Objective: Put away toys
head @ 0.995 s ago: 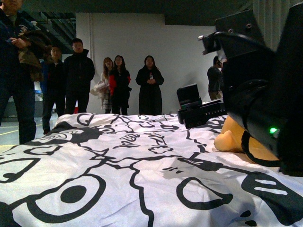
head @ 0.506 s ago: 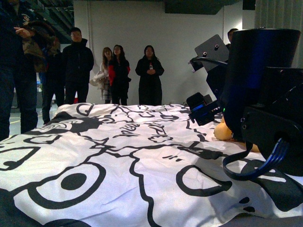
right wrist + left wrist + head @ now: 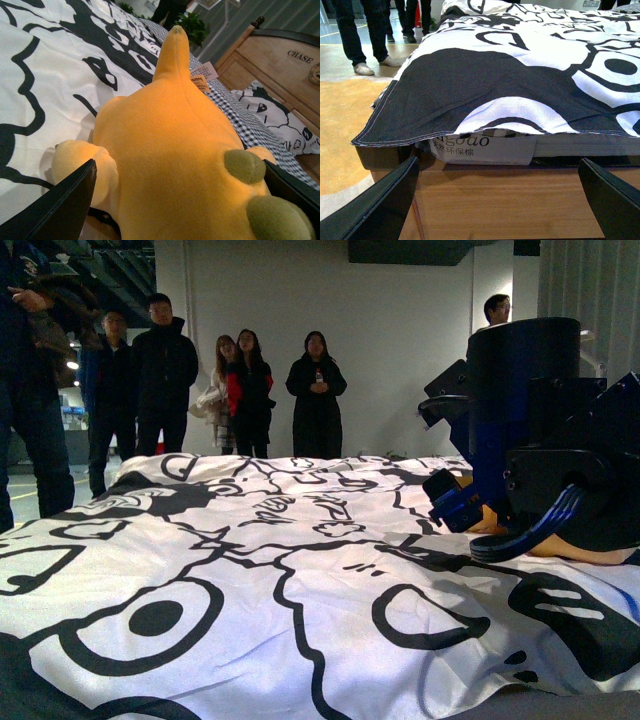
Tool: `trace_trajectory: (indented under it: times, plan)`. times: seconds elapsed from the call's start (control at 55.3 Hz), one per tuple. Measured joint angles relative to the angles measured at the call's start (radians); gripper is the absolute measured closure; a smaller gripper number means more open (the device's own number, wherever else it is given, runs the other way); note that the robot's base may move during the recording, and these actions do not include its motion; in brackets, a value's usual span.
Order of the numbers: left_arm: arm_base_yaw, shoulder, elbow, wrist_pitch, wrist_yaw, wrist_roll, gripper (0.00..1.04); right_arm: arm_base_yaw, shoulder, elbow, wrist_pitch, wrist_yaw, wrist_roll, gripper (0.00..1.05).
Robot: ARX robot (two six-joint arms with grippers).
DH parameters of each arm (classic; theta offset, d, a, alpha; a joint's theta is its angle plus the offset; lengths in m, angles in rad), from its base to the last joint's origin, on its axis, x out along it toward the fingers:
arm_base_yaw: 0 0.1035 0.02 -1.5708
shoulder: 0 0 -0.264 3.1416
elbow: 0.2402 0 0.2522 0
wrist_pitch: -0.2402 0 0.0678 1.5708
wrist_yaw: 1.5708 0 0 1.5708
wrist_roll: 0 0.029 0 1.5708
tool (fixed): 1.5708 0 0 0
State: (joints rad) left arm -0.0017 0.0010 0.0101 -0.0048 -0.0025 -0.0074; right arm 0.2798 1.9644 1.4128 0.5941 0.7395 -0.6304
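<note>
The yellow-orange plush toy (image 3: 175,150) lies on the black-and-white bed cover (image 3: 45,75) and fills the right wrist view; it has olive spots and a small tag. My right gripper (image 3: 177,200) is open, its jaws standing on either side of the plush, close over it. In the front view only a sliver of the plush (image 3: 560,548) shows behind my right arm (image 3: 545,440) at the right. My left gripper (image 3: 497,200) is open and empty, low beside the bed's edge over a wooden surface (image 3: 500,205).
Several people (image 3: 250,405) stand beyond the far side of the bed. A wooden headboard (image 3: 272,60) and a patterned pillow (image 3: 272,115) lie past the plush. In the left wrist view the cover hangs over the mattress (image 3: 485,147) and a person's legs (image 3: 365,35) stand nearby.
My right arm has swung down and rightward over the plush, now hiding most of it in the front view. The camera view has shifted slightly.
</note>
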Motion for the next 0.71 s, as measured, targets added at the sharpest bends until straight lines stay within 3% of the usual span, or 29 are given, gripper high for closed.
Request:
trace_trajectory:
  times: [0.416, 0.525, 0.579, 0.705]
  plan:
    - [0.000, 0.000, 0.000, 0.000, 0.000, 0.000, 0.06, -0.040, 0.068, 0.149, -0.092, 0.037, -0.085, 0.07]
    - [0.000, 0.000, 0.000, 0.000, 0.000, 0.000, 0.06, -0.043, 0.068, 0.150, -0.102, 0.030, -0.095, 0.21]
    - [0.000, 0.000, 0.000, 0.000, 0.000, 0.000, 0.06, -0.045, 0.068, 0.149, -0.107, 0.022, -0.097, 0.36]
    - [0.000, 0.000, 0.000, 0.000, 0.000, 0.000, 0.06, -0.048, 0.068, 0.149, -0.112, 0.007, -0.097, 0.57]
